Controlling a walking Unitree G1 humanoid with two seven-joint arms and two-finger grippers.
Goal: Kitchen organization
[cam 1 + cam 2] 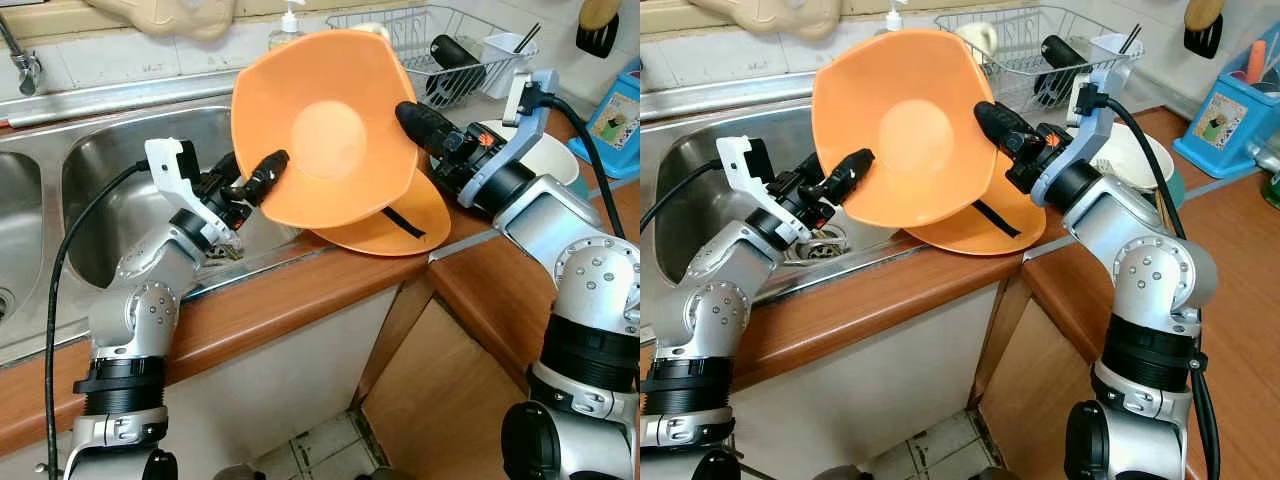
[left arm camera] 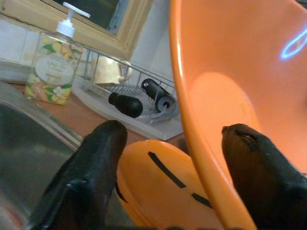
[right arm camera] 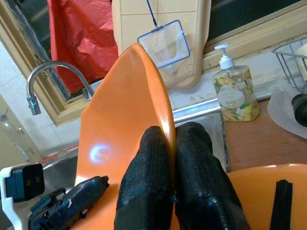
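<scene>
A large orange bowl [image 1: 330, 140] is held up on its edge over the counter, its hollow facing me. My right gripper [image 1: 412, 115] is shut on its right rim, and the right wrist view shows both fingers [image 3: 144, 182] pinching that rim. My left gripper [image 1: 272, 165] is at the bowl's left rim. It is open, and in the left wrist view the rim passes between its spread fingers [image 2: 103, 158]. Under the bowl a second orange dish [image 1: 400, 225] with black strips lies on the counter.
A steel sink [image 1: 110, 170] lies to the left, with a tap [image 3: 36, 86] behind it. A soap bottle [image 2: 50, 72] and a wire dish rack [image 1: 440, 40] stand at the back. A white bowl [image 1: 545, 160] and a blue box [image 1: 615, 115] sit on the right. The wooden counter edge [image 1: 300, 290] runs in front.
</scene>
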